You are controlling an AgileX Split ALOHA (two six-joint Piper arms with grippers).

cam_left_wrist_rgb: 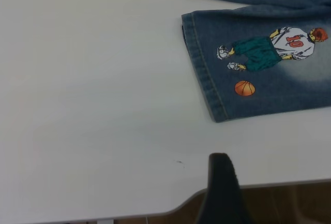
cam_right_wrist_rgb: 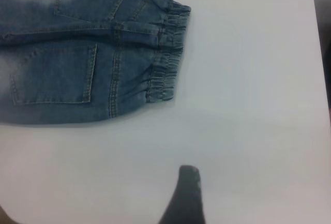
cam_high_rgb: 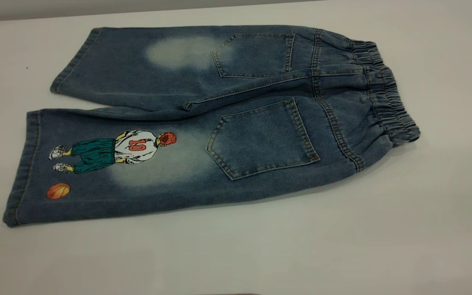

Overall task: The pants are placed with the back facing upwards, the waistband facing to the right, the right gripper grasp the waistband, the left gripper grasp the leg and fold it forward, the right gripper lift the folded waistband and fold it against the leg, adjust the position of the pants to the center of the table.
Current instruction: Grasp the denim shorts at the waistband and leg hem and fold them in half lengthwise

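Exterior view is showing the faded blue denim pants [cam_high_rgb: 219, 123] lying flat, back up, on the large white table [cam_high_rgb: 424, 229]. At left, the printed leg [cam_high_rgb: 109, 164] is ending in a straight hem, bare tabletop stretching beyond it. At right, the ruffled elastic waistband [cam_high_rgb: 383, 90] is facing open white surface. The plain black left gripper [cam_left_wrist_rgb: 220, 182] is hovering near the leg hem; the right gripper [cam_right_wrist_rgb: 187, 193] is hovering clear of the waistband. Whether either gripper's fingers are parted, I cannot tell.
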